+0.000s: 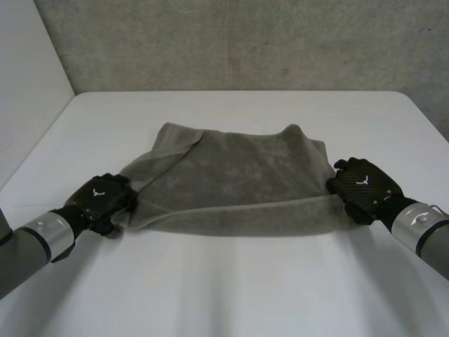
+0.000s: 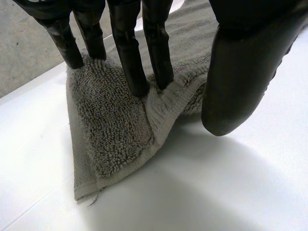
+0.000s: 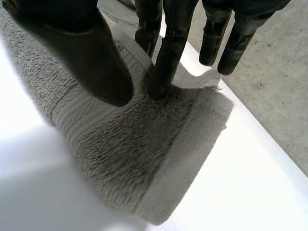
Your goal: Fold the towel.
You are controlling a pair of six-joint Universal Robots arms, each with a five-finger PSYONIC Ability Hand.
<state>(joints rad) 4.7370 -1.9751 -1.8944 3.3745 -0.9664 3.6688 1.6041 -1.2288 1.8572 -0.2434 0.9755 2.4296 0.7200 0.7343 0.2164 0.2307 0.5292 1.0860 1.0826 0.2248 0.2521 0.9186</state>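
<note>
At the left, our left hand (image 1: 105, 198) is pinching the near left corner of the towel (image 1: 238, 175) between straight fingers (image 2: 126, 53) and thumb. The towel is lying in the middle of the counter (image 1: 224, 288), its near edge raised a little. At the right, our right hand (image 1: 365, 188) is pinching the near right corner likewise. We are judging that a fold is beginning: both hands are needing to carry this edge to the far edge together. The towel's left side is lying turned over and may be spoiling the fold.
</note>
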